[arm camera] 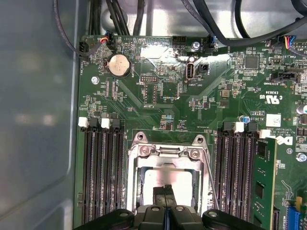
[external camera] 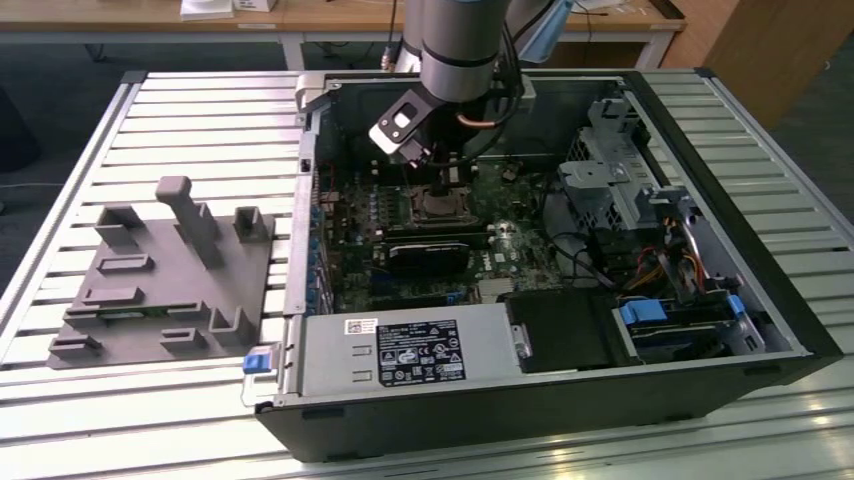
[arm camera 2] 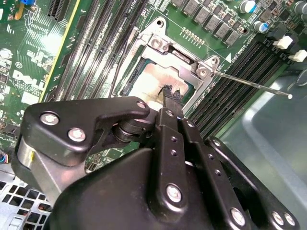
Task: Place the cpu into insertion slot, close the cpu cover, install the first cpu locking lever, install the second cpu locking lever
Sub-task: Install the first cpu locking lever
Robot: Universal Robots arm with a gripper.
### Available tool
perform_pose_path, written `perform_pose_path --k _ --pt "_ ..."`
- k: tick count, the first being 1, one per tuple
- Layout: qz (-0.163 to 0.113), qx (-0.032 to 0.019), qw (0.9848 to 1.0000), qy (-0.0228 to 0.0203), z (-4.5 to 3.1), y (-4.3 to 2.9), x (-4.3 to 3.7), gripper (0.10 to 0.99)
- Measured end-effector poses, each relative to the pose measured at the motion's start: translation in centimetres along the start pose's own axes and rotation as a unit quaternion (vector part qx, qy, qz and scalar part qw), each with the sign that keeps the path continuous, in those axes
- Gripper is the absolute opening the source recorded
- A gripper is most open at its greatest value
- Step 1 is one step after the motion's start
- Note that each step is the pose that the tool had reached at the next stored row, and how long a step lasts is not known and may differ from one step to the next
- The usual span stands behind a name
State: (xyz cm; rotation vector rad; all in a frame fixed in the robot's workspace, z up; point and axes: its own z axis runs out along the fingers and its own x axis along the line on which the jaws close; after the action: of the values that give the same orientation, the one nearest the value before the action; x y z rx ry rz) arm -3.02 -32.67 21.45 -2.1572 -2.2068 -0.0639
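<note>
Hovering over the cpu (arm camera: 181, 184), the gripper (arm camera: 164, 189) has jaws pinched together; the chip seems light, breakable: hold its edges.

A robotics lab bench set up for computer assembly.

A robot arm (external camera: 461, 40) reaches into an open desktop computer case (external camera: 534, 420) that lies on a slatted metal table (external camera: 160, 110), with a grey moulded parts fixture (external camera: 147, 290) beside it. The first wrist view looks onto the green motherboard (arm camera: 158, 96). Wooden desks (external camera: 334, 15) carrying papers (external camera: 214, 8) stand behind the table.
</note>
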Motion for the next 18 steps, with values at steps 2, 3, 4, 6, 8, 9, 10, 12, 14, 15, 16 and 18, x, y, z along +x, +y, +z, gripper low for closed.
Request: perform_pose_path --k 2,3,4,6,8,9,10,12,14,15,16,18 --pt "0.000 0.0000 1.0000 0.0000 -0.05 0.00 0.00 0.106" --pt "0.000 0.0000 1.0000 0.0000 -0.07 0.00 0.00 0.106" --pt "0.000 0.0000 1.0000 0.0000 -0.09 0.00 0.01 0.106" --pt "0.000 0.0000 1.0000 0.0000 -0.13 0.00 0.01 0.106" --pt "0.000 0.0000 1.0000 -0.0001 -0.19 0.00 0.01 0.106" --pt "0.000 0.0001 1.0000 -0.0001 -0.23 0.00 0.01 0.106" --pt "0.000 0.0000 1.0000 -0.0001 -0.29 0.00 0.02 0.106" --pt "0.000 0.0000 1.0000 0.0000 -0.43 0.00 0.03 0.106" --pt "0.000 0.0000 1.0000 0.0000 -0.58 -0.01 0.04 0.106" --pt "0.000 0.0000 1.0000 0.0000 -0.64 -0.01 0.04 0.106" --pt "0.000 0.0000 1.0000 0.0000 -0.70 -0.01 0.05 0.106" --pt "0.000 0.0000 1.0000 0.0000 -0.82 -0.01 0.06 0.106"
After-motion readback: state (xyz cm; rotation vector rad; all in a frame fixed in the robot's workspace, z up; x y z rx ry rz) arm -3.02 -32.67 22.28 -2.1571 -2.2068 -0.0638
